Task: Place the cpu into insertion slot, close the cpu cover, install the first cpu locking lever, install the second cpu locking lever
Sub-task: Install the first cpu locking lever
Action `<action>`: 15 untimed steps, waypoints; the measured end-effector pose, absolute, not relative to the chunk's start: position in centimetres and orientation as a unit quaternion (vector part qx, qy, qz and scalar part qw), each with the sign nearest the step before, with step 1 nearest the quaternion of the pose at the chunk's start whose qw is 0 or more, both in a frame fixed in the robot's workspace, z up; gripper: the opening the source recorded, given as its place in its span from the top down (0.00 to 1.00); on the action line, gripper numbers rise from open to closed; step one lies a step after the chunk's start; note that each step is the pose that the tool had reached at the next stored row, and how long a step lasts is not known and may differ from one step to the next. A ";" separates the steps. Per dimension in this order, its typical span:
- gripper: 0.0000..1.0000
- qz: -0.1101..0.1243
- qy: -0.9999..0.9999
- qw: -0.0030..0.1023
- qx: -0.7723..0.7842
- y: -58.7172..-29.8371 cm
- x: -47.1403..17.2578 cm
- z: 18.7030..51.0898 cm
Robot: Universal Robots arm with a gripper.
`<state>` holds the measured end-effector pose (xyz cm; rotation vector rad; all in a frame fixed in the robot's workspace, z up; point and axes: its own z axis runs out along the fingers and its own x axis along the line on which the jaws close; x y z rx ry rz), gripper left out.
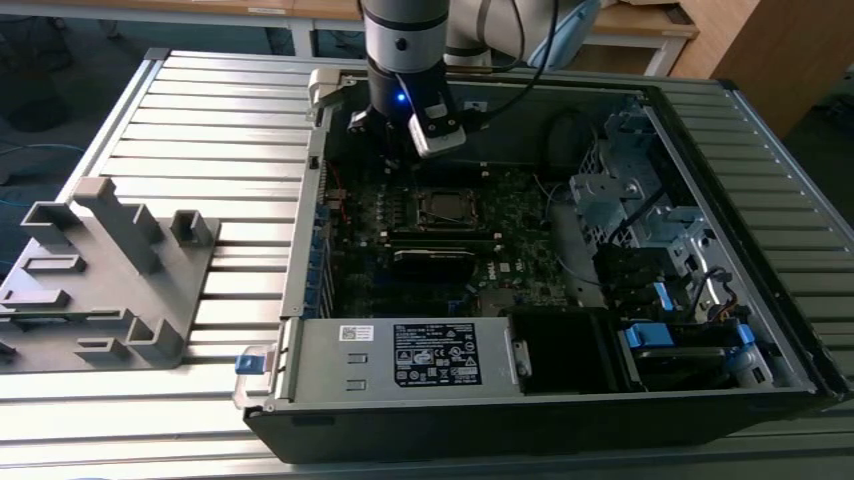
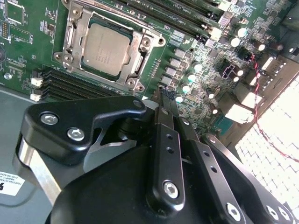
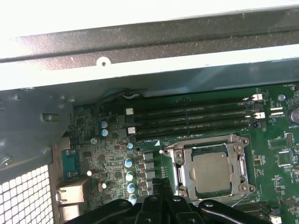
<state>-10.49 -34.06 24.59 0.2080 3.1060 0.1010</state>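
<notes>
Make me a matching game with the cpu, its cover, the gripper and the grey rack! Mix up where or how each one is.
Things:
1. cpu
2. cover
3. gripper
4. rack

Clues:
a. grey, out on the table
b. black, shut, over the board
c. silvery frame, lying flat
d. dull square inside the frame's window

Pairs: 1-d, 2-c, 3-b, 4-a

Upright arm (image 1: 400, 40), claw (image 2: 159, 97) tips together.
</notes>
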 end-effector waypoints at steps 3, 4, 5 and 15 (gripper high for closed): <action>0.89 0.046 0.997 0.013 0.067 -34.1 -10.5 24.6; 0.89 0.049 0.996 0.012 0.067 -34.1 -10.5 24.6; 0.89 0.051 0.996 0.012 0.067 -34.1 -10.5 24.6; 0.89 0.066 0.995 0.011 0.067 -34.1 -10.9 24.6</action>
